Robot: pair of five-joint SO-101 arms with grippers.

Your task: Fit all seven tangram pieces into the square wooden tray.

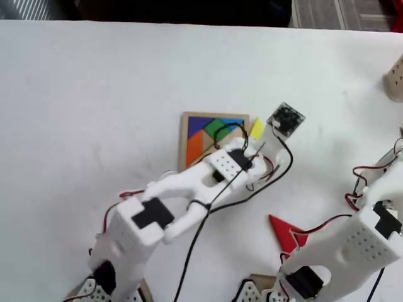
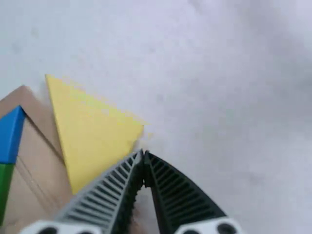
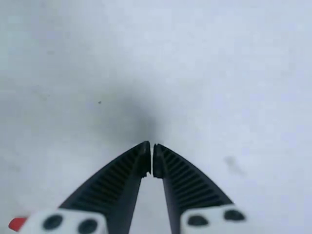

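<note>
The square wooden tray [image 1: 183, 139] lies mid-table with purple, green, orange and blue pieces [image 1: 211, 130] in it. A yellow triangle [image 1: 257, 128] rests on the table just off the tray's right rim. In the left wrist view my left gripper [image 2: 143, 155] is shut, its tips touching the edge of the yellow triangle [image 2: 87, 131] beside the tray's rim [image 2: 36, 156]. A red triangle [image 1: 284, 230] lies on the table near the right arm [image 1: 352, 246]. My right gripper [image 3: 150, 148] is shut and empty over bare table, with a sliver of the red piece [image 3: 14, 223] behind it.
A tan object [image 1: 395, 79] stands at the table's right edge. Wooden bases [image 1: 261, 280] sit by the arms' mounts at the front. Black and red cables [image 1: 208, 207] trail over the left arm. White table spreads wide on the left and at the back.
</note>
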